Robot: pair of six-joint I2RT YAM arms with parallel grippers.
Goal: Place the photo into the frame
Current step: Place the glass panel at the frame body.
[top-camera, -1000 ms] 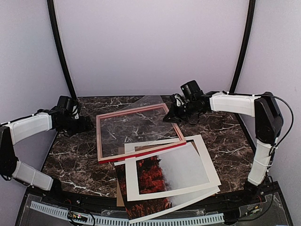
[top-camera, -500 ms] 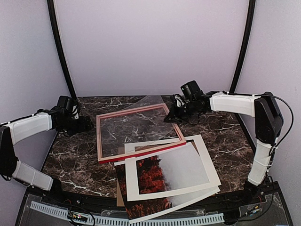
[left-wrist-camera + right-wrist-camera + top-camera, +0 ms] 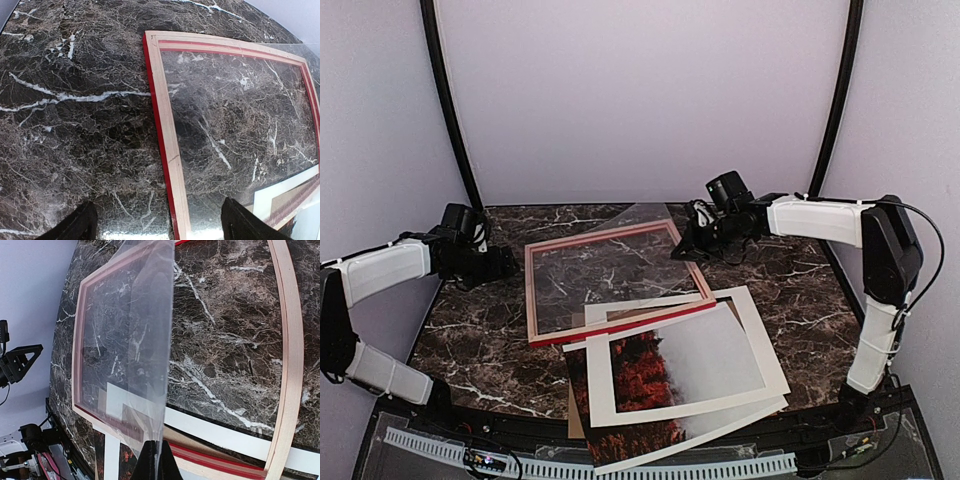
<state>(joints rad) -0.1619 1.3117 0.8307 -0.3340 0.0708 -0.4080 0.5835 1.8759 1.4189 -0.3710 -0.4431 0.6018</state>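
The frame lies flat mid-table, its red edge and pale wood back showing. My right gripper is shut on the edge of a clear pane and holds it tilted over the frame's right rail; the right wrist view shows the pinch, the pane and the frame. The photo of red trees and fog lies near the front under a white mat. My left gripper is open and empty by the frame's left rail, which lies to the right of its fingers.
A brown backing board pokes out under the photo at the front. The frame's near right corner overlaps the mat. The table is dark marble, with walls close on the left, right and back.
The right gripper has edged slightly right and back with the clear pane. The left arm, frame, mat and photo have not moved.
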